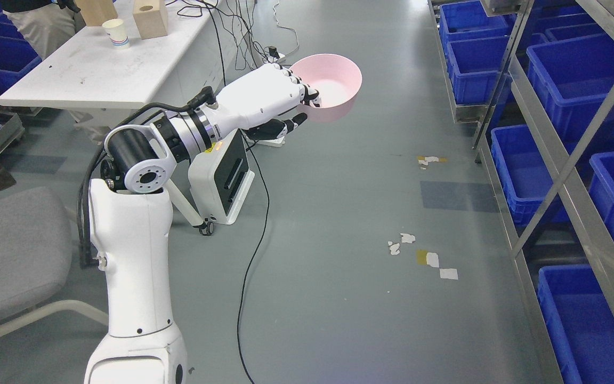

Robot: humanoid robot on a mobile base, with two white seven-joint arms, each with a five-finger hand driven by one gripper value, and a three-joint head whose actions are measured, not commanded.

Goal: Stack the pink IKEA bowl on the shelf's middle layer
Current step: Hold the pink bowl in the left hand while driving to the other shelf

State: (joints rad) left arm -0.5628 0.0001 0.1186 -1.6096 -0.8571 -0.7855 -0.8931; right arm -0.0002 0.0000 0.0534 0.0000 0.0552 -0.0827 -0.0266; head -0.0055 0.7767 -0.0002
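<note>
Left hand [280, 101] clamped on the near rim of the pink bowl [333, 85], fingers curled over the edge and thumb tucked beneath, bowl carried upright in mid-air above the grey floor [339, 224], clear of any surface. Pickup done, judging by the secure hold; transport and placement left. Shelf rack [568, 165] well apart at the right, packed with blue bins [573, 85], no other bowl visible there to stack onto. White table [120, 69] with a paper cup [115, 32] just behind the arm. Right arm absent from view. Roughly a third of the way through, by estimate.
</note>
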